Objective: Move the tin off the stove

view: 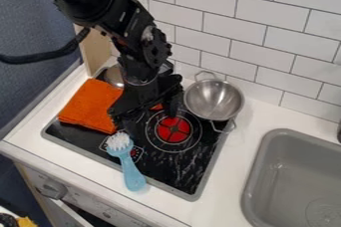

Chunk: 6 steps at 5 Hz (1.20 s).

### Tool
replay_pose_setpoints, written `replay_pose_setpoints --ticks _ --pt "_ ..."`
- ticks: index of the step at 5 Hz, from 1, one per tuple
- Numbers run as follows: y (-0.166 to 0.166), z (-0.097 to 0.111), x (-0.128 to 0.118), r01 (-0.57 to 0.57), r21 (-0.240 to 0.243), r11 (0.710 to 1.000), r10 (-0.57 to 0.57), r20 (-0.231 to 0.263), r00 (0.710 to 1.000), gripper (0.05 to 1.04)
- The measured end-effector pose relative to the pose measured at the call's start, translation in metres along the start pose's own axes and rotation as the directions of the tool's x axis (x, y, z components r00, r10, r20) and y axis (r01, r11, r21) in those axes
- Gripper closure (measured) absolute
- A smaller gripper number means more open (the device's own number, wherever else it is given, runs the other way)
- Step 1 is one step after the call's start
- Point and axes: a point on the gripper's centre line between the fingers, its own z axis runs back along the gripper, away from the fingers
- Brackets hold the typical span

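Gripper (148, 121): it hangs low over the stove, and its two fingers are spread wide. I see nothing held between them.
Arm (133, 27): black and bumpy, it comes from the top and leans down to the gripper.
Metal bowl (214, 99): just beside the gripper, on the sink side, at the stove's back corner. It is round and shiny, with two wire handles. It is not the tin.
Shiny metal thing (114, 75): behind the gripper, partly hidden by the arm. This may be the tin; I can't tell.
Stove (163, 171): under the gripper, black on top, with a gray edge.
Red burner (174, 129): near the gripper, on the sink side, with thin rings around it.
Orange cloth (90, 104): beside the gripper, on the side away from the sink, folded up flat.
Blue brush (132, 171): in front of the gripper, with white bristles toward it and the handle end over the stove's front edge.
Sink (279, 135): gray, well apart from the gripper, past the white counter (230, 171).
Tiles (253, 17): white, on the wall behind the gripper.
Knob (55, 189): on the front panel, lower than the gripper.
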Motion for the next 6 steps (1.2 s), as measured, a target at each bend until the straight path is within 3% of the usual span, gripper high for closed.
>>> replay_pose_setpoints --ticks 1,2,4,5,6 --pt "0.004 -0.005 -0.002 -0.002 0.025 1.0 0.003 -0.011 1.0 0.083" --pt "0.002 -0.001 0.015 -0.037 0.037 0.999 0.035 0.029 0.999 0.083" --pt "0.0 -0.004 0.077 -0.131 0.048 0.99 0.128 0.054 0.99 0.083" --pt "-0.009 -0.01 0.105 -0.145 0.07 0.987 0.14 0.082 0.987 0.083" --pt "-0.02 -0.014 0.132 -0.152 0.06 0.986 0.144 0.129 0.981 0.083"
